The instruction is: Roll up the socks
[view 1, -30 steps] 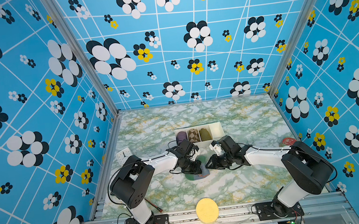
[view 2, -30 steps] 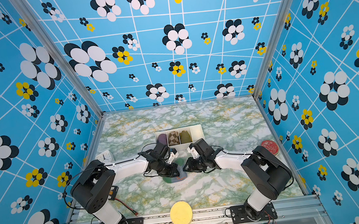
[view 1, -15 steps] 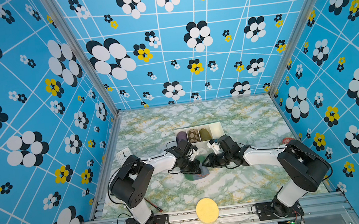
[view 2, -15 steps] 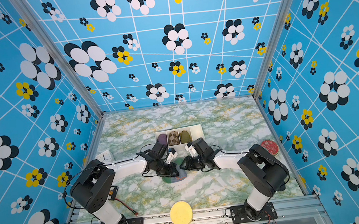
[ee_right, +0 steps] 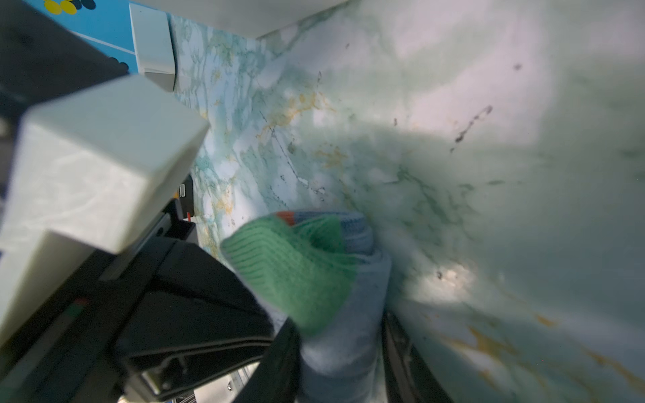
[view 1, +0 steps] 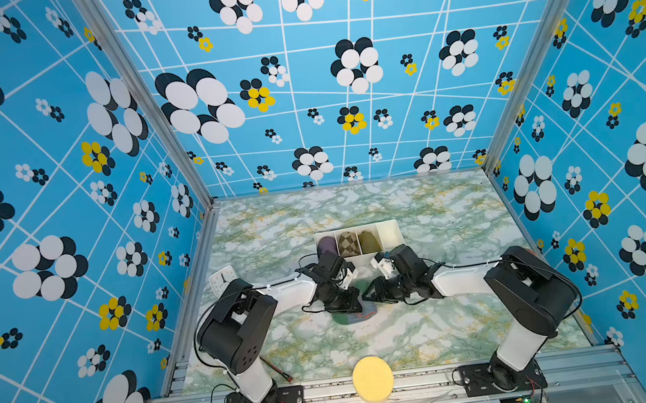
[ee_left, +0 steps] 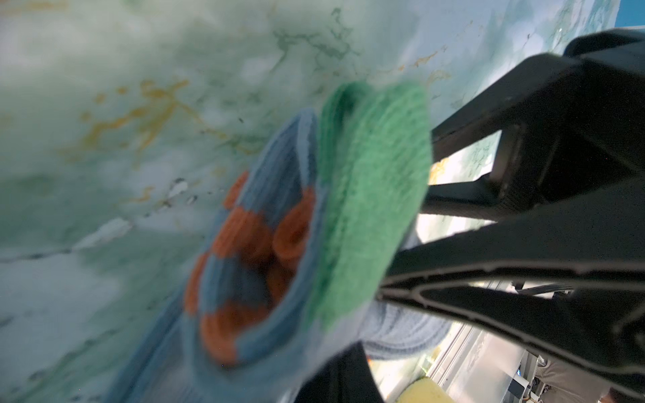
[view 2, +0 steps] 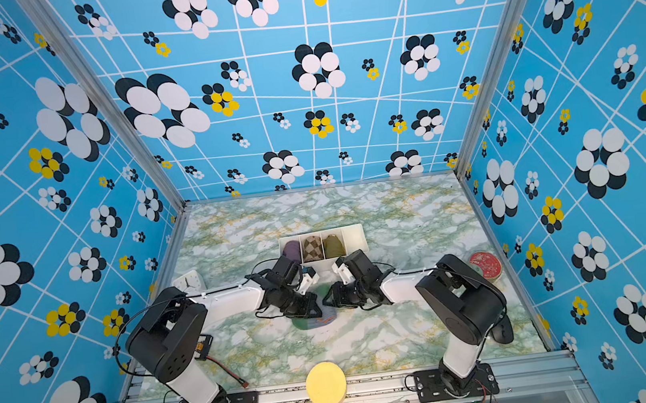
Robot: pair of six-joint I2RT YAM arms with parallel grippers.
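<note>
The socks (view 1: 355,315), grey-blue with green patches and orange stripes, lie as a partly rolled bundle mid-table in both top views (view 2: 314,321). My left gripper (view 1: 355,300) presses down on the bundle from the left. It is shut on a fold of the socks (ee_left: 265,335), whose open cuff shows orange bands inside. One dark finger (ee_left: 335,377) shows under the cloth. My right gripper (view 1: 369,295) meets the bundle from the right. In the right wrist view its jaws (ee_right: 340,356) stand on either side of the grey-blue roll (ee_right: 343,335) below a green patch, still part open.
A white divided tray (view 1: 391,231) just behind the grippers holds purple, checkered and olive rolled socks. A yellow disc (view 1: 372,378) sits at the front edge. There is a small white clock (view 1: 222,277) at the left, and a red round tin (view 2: 485,265) and a black object (view 2: 501,331) at the right.
My right gripper has shifted a little to the left, closer against the socks and my left gripper. The left arm has barely moved.
</note>
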